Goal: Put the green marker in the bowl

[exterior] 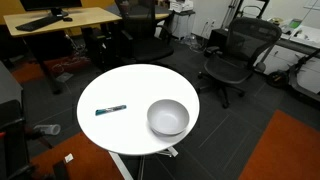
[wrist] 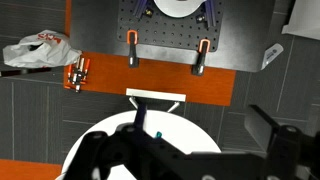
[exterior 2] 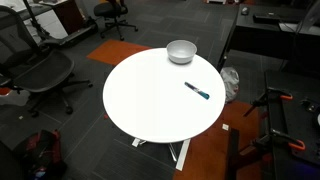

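Blurry dark gripper (wrist: 165, 160) filled the bottom of the wrist view, the jaws wide open. Behind it was the round white table (wrist: 100, 140). In both exterior views the green marker (exterior: 110, 110) lay flat on the tabletop, near the bowl (exterior: 168, 117) but not touching it. The bowl sat upright by the table's edge, lower right of centre. Black office chairs (exterior: 232, 55) stood further back.

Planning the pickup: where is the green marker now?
In both exterior views the green marker lies flat on the round white table, toward its rim, apart from the bowl.
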`<state>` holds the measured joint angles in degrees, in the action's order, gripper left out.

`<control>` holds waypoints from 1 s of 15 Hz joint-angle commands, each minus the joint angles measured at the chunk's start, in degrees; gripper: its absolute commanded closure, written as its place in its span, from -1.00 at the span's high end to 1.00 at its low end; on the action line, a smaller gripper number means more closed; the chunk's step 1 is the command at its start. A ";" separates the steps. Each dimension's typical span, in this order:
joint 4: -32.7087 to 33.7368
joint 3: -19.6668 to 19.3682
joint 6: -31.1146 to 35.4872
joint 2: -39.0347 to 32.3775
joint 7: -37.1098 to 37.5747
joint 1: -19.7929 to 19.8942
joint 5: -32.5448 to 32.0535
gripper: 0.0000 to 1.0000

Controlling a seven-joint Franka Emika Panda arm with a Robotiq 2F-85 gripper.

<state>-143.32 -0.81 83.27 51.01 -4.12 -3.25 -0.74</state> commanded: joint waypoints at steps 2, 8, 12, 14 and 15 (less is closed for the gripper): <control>0.11 0.20 -0.09 -0.06 -0.16 0.29 0.13 1.00; 0.10 0.74 0.70 -0.56 0.72 0.61 -0.22 1.00; -0.58 1.48 2.52 -1.30 3.12 1.23 -0.02 1.00; -1.26 1.94 4.14 -1.40 5.03 1.47 0.55 1.00; -1.59 2.20 4.95 -1.42 5.97 1.60 0.72 1.00</control>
<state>-143.88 -0.30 85.38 50.08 -1.16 -2.92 -0.82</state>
